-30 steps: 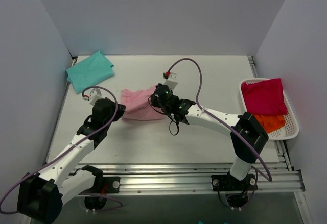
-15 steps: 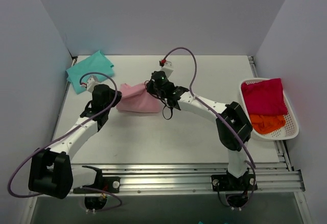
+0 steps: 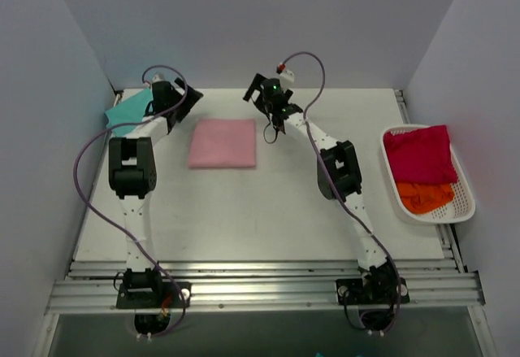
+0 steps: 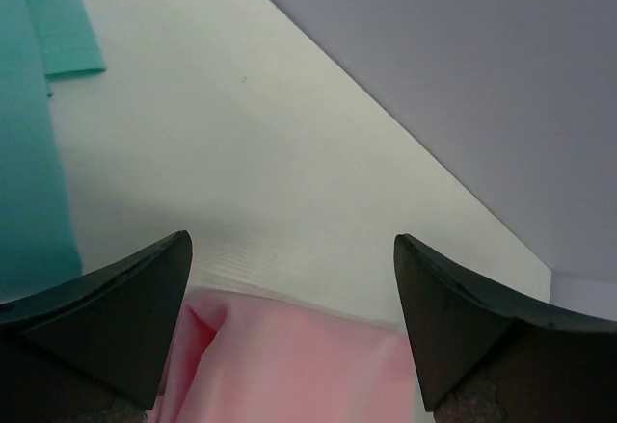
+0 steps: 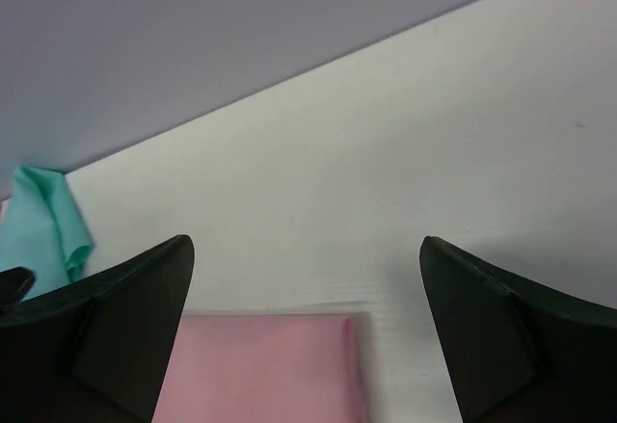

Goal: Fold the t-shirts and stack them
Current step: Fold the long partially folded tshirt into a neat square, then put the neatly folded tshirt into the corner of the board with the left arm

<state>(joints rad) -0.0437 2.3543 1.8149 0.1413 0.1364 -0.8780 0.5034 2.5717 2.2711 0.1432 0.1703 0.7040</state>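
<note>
The left gripper [image 4: 291,245] and right gripper [image 5: 306,245] both stand wide and empty. The folded pink t-shirt [image 3: 222,143] lies on the table [image 3: 284,202] just beneath, between them. The teal t-shirt [image 4: 29,172] lies just left of the left gripper. Both are light, limp cloth, probably best pinched through all layers at an edge.

The left hand [image 4: 291,240] and right hand [image 5: 306,241] have let go and stretched away; the pink t-shirt [image 3: 223,143] now lies flat, seemingly folded.
</note>
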